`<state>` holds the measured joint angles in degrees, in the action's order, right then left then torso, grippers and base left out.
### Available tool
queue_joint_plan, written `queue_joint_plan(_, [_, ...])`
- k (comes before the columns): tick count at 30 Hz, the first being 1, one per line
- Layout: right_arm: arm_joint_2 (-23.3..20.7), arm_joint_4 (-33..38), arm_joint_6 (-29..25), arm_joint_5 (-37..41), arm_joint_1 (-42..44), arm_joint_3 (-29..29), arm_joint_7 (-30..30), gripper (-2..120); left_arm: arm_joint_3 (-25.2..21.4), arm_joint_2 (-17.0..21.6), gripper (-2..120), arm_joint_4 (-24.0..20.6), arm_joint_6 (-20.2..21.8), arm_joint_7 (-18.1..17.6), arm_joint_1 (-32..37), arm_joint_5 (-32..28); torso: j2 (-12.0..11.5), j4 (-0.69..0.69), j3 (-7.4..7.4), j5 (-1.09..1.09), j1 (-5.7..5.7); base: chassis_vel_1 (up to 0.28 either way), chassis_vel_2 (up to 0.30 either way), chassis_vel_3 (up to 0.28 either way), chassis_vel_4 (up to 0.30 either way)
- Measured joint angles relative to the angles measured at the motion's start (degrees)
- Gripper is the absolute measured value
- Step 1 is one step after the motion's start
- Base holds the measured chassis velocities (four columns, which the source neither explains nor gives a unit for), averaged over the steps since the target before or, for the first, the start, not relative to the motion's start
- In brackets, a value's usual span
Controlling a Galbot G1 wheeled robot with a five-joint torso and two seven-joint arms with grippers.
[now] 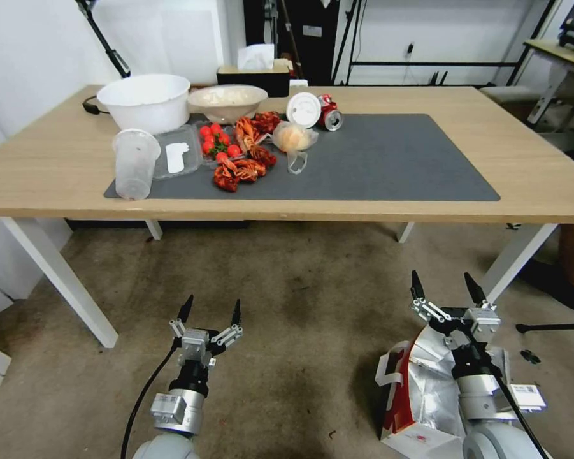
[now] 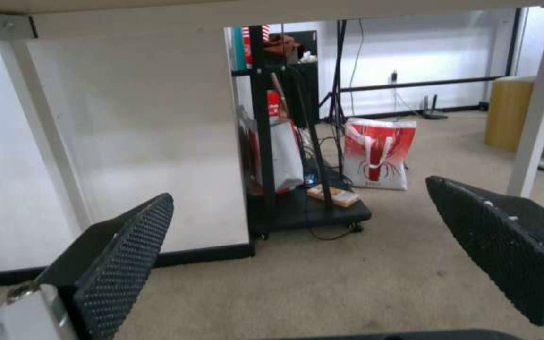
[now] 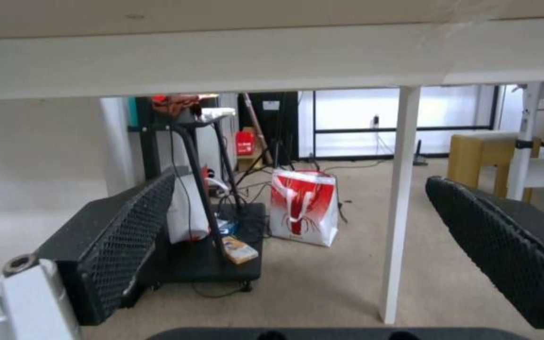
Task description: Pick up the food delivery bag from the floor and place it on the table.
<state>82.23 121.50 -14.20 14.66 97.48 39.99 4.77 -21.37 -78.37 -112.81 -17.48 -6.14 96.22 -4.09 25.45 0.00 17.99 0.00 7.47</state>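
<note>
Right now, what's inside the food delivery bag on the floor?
The food delivery bag stands open on the floor, showing crumpled silver foil lining. The right gripper and its arm hang over the opening, fingers open, hiding much of the interior; any contents can't be seen.

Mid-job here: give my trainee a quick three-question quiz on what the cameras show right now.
1. True or false: the food delivery bag already sits on the table.
2. Which gripper hangs above the bag: A) left gripper B) right gripper?
3. Fill in: both grippers' fingers are ____.

Key: 1 false, it stands on the floor; 2 B; 3 open.
</note>
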Motion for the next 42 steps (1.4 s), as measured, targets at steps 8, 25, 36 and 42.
queue_joint_plan(8, [-0.1,0.1,0.0,0.1,0.5,0.2,0.0,100,-0.1,-0.1,100,0.0,-0.3,0.0,-0.2,0.9,-1.7,-0.01,-1.17,0.00,-0.56,0.000,0.000,0.000,0.000])
queue_joint_plan(25, [0.1,-1.0,-0.3,0.0,-0.1,0.1,0.4,100,-0.9,0.4,100,0.0,0.0,0.0,-1.4,0.9,-5.7,-0.01,-3.88,0.00,-1.86,0.000,0.000,0.000,0.000])
queue_joint_plan(36, [0.2,-1.9,-1.0,0.1,-1.1,0.1,1.8,100,-2.3,0.2,100,0.3,1.3,0.0,-3.5,-0.5,-8.3,0.00,-5.68,0.00,-2.64,0.000,0.000,0.000,0.000])
queue_joint_plan(42, [0.2,-2.0,-1.2,0.2,-1.3,0.2,2.1,100,-2.4,0.2,100,0.3,1.5,0.0,-3.7,-0.6,-9.6,-0.01,-6.55,0.00,-3.02,0.000,0.000,0.000,0.000])
